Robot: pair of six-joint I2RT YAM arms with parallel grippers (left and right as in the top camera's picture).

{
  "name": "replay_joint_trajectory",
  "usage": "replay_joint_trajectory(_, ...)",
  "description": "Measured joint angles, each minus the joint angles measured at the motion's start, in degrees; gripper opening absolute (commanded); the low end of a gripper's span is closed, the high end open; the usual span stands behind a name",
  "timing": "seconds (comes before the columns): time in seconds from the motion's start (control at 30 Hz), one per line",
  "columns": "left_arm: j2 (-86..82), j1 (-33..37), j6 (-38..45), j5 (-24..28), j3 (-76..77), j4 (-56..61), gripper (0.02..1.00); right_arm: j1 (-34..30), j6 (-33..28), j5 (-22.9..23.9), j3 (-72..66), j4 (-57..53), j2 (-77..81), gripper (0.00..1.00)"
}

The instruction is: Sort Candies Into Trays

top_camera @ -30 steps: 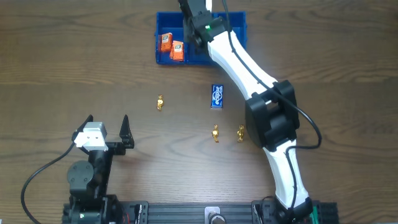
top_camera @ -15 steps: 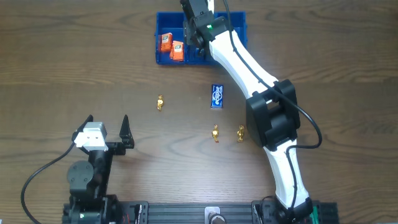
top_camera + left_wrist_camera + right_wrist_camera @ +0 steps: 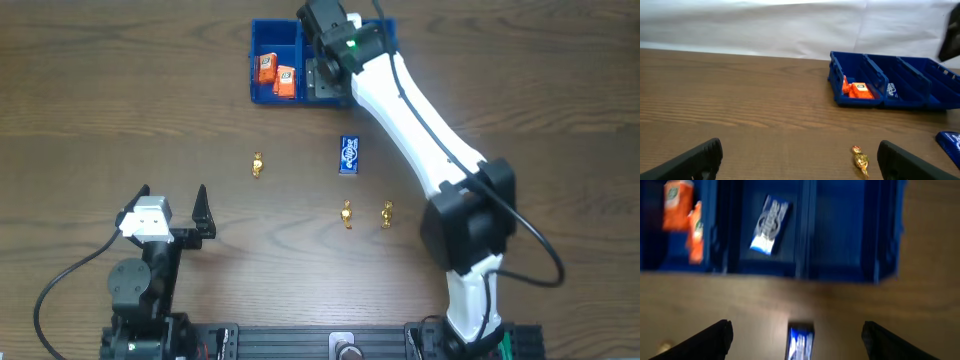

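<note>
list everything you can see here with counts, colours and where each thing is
tray: one, blue, three compartments, far side of the table
orange candies: two, orange, in the tray's left compartment, the second at
blue candies: two, blue, one on the table in front of the tray, one in the middle compartment
gold candies: three, gold, on the table; one alone at the left, two close together
table: one, brown wood
left arm: one, black, near left, jaws open
right arm: one, white, at the tray's front, jaws open
</note>
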Motion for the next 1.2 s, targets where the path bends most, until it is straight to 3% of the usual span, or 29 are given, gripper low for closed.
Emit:
replay_joint_trajectory(0.47, 0.0, 0.0, 0.0, -0.02, 0.0, 0.02, 0.998, 0.55, 5.79, -9.84, -26.34, 8.7, 0.02, 0.89)
replay_joint_trajectory(1.0, 0.0, 0.0, 0.0, 0.0, 0.0, 0.02, 0.996, 0.15, 7.61, -10.49, -27.08, 12.07, 0.2, 0.812)
replay_joint_trajectory(1.13, 0.0, 0.0, 0.0, 0.0, 0.0, 0.02, 0.998, 0.07, 7.78, -10.21, -27.08, 12.41, 1.46, 0.744)
replay_joint_trajectory(1.2, 0.0, 0.0, 0.0, 0.0, 0.0, 0.0, 0.996, -0.07, 7.82, -10.1, -27.08, 12.44, 2.45, 0.617)
